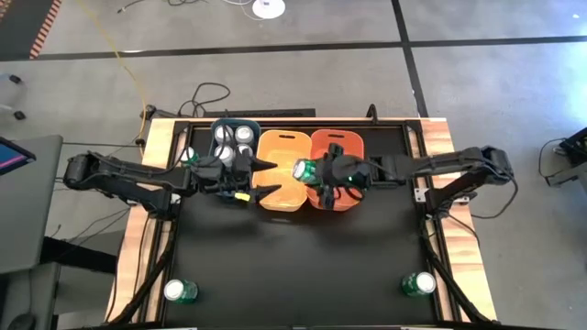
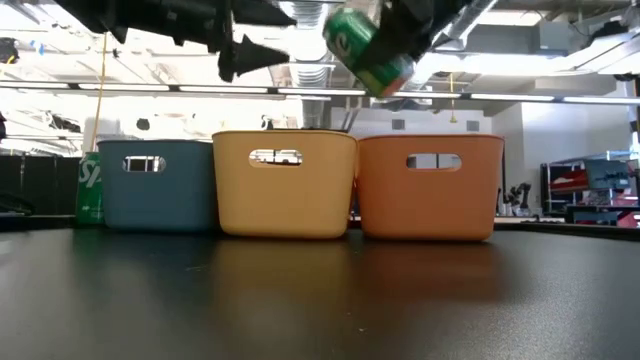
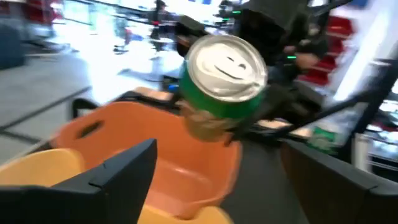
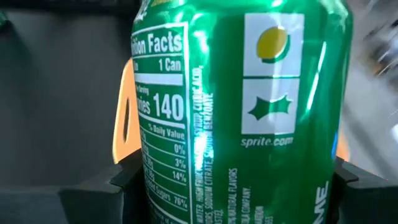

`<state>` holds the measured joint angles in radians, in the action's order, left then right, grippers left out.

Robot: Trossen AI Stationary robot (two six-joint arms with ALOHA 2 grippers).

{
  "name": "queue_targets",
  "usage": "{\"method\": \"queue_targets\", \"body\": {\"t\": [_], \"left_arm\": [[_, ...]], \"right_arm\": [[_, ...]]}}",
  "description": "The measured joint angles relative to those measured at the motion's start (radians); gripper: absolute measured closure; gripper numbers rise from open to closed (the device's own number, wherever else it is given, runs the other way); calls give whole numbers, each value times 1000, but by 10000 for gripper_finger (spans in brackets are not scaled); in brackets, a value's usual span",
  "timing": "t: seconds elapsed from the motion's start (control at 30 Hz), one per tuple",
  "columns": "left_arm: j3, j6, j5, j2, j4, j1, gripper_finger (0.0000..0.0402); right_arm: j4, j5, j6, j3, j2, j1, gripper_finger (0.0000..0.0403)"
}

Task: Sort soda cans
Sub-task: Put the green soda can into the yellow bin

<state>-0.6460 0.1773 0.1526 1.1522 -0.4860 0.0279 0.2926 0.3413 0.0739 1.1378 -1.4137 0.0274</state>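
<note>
A green soda can (image 1: 307,170) hangs tilted in the air above the seam between the yellow bin (image 1: 282,147) and the orange bin (image 1: 341,145); my right gripper (image 1: 318,172) is shut on it. My left gripper (image 1: 266,179) stands open and level over the yellow bin's left edge, pointing at the can, with nothing between its fingers (image 3: 124,171). In the left wrist view the can's silver top (image 3: 227,59) faces that gripper. The blue bin (image 1: 235,123) holds several silver-topped cans (image 1: 244,136). My right gripper pinches the green can by its side wall (image 4: 155,186) between the two fingers (image 4: 118,186), one on each side. The fingers come from the table's right, slanting down, and lie across the can. The can (image 2: 368,50) is lifted clear above the bins, tilted with its top toward the table's left.
The three bins stand in a row at the table's far side. One green can (image 1: 188,156) stands left of the blue bin; others stand at the near left corner (image 1: 181,291) and the near right corner (image 1: 418,284). The dark tabletop (image 1: 293,266) lies between them.
</note>
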Motion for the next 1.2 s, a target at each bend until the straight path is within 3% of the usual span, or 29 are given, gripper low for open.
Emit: {"method": "queue_targets", "body": {"t": [0.23, 0.93, 1.2], "left_arm": [[0, 1, -18, 0, -6, -49, 34], [0, -116, -14, 0, -74, -84, 33], [0, -152, 4, 61, -310, -71, 33]], "right_arm": [[-137, 32, 43, 0, -7, 51, 103], [-200, 19, 1, 2, -6, 49, 99], [-205, 16, -47, 2, -6, 40, 98]]}}
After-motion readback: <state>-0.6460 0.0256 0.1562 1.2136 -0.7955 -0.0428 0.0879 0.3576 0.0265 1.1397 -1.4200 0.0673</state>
